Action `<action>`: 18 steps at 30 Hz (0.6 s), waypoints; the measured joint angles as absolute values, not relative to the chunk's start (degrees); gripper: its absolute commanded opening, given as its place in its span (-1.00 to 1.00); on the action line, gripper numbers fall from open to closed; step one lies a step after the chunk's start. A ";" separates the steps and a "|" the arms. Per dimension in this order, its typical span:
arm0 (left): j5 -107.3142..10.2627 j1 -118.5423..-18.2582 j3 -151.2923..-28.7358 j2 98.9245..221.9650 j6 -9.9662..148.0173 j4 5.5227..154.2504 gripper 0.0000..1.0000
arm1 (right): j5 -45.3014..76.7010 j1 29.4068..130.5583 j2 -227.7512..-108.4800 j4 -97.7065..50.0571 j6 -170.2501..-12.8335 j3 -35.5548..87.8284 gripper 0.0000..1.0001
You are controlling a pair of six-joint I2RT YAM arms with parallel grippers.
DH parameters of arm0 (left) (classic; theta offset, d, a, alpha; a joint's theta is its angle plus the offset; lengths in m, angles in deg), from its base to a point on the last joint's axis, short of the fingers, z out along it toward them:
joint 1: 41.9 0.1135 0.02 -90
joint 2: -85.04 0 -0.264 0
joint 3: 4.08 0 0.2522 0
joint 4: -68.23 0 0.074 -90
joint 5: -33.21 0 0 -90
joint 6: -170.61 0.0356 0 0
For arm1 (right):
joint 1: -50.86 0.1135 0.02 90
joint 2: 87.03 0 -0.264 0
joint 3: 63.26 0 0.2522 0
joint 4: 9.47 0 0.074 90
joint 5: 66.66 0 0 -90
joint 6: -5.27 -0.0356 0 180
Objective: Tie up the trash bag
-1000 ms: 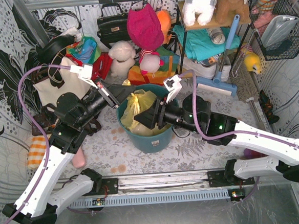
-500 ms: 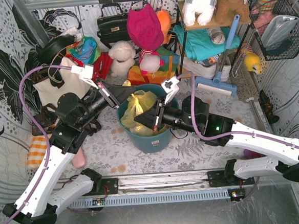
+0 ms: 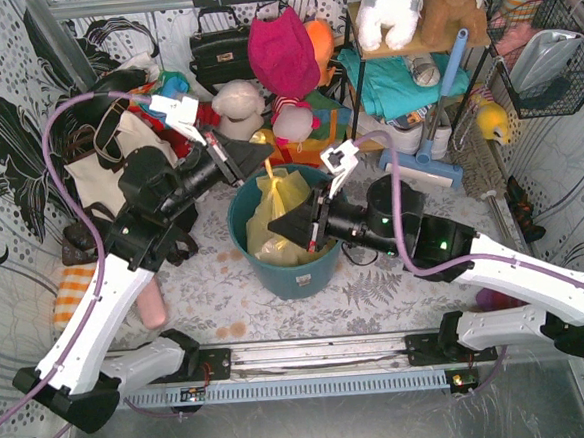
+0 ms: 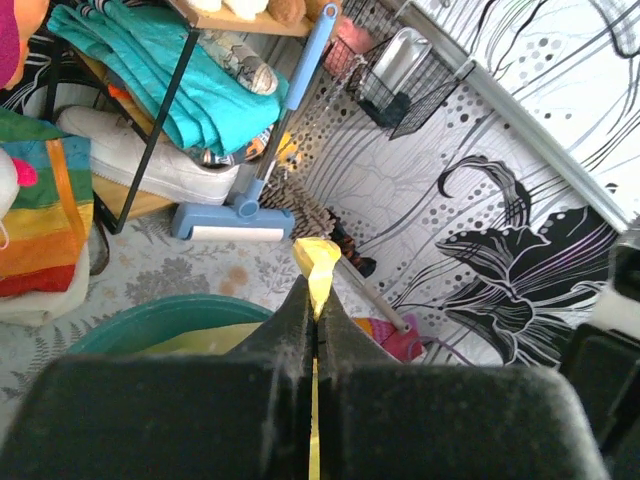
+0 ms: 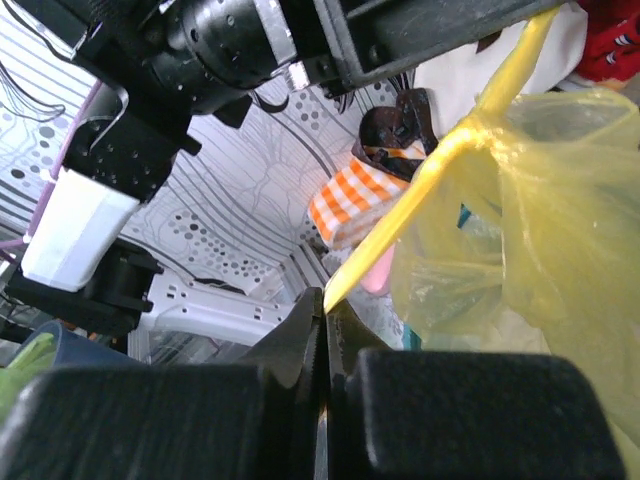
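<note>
While the left gripper (image 4: 314, 296) lifts its pinched trash bag (image 5: 520, 200) strand, the right gripper (image 5: 322, 302) has clamped another.

I count one trash bag (image 3: 282, 195), one teal bin (image 3: 306, 274), one black handbag (image 3: 218, 49), one cream tote (image 3: 91, 183), one wire basket (image 3: 553, 82), one blue sweeper (image 3: 434, 172).
</note>
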State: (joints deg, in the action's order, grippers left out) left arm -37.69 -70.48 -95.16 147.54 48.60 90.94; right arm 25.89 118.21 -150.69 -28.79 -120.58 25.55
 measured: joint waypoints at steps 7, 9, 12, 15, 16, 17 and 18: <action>-39.66 -70.15 -91.43 149.02 52.01 91.81 -1.00 | 24.44 118.14 -145.21 -31.02 -120.12 18.86 -1.00; -41.21 -69.76 -88.56 149.33 52.86 92.34 -1.00 | 22.81 118.14 -144.07 -31.50 -121.28 15.04 -1.00; -43.79 -68.73 -84.43 150.84 54.08 93.26 -1.00 | 19.96 118.16 -143.98 -33.05 -123.16 10.84 -1.00; -46.20 -67.90 -82.71 153.11 55.20 95.07 -1.00 | 17.80 118.14 -143.96 -34.85 -124.69 9.09 -1.00; -46.94 -67.75 -82.71 153.81 55.55 95.71 -1.00 | 17.34 118.14 -143.94 -34.93 -124.85 9.09 -1.00; -47.53 -67.70 -82.71 154.36 55.85 95.99 -1.00 | 17.06 118.16 -143.76 -34.85 -124.98 9.09 -1.00; -48.06 -67.66 -82.73 154.77 56.07 96.14 -1.00 | 16.84 118.16 -143.44 -34.87 -125.02 9.09 -1.00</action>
